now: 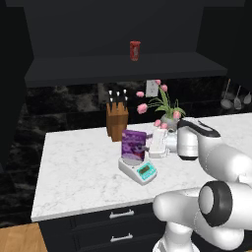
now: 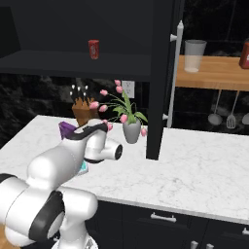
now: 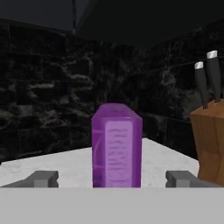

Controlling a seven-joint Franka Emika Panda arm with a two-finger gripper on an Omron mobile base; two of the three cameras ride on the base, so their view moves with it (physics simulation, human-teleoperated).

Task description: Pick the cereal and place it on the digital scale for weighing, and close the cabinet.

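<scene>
Purple and flat, the cereal box (image 1: 133, 146) stands upright on the small white digital scale (image 1: 138, 169), and with our two-finger gripper (image 3: 112, 179) spread apart either side, we judge a sideways exit could tip it before we shut the black wall cabinet (image 2: 160, 73).

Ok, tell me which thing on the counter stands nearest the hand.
The purple cereal box: it stands upright on the scale, straight ahead between the open fingers of the hand. The knife block and the flower pot stand farther off.
</scene>
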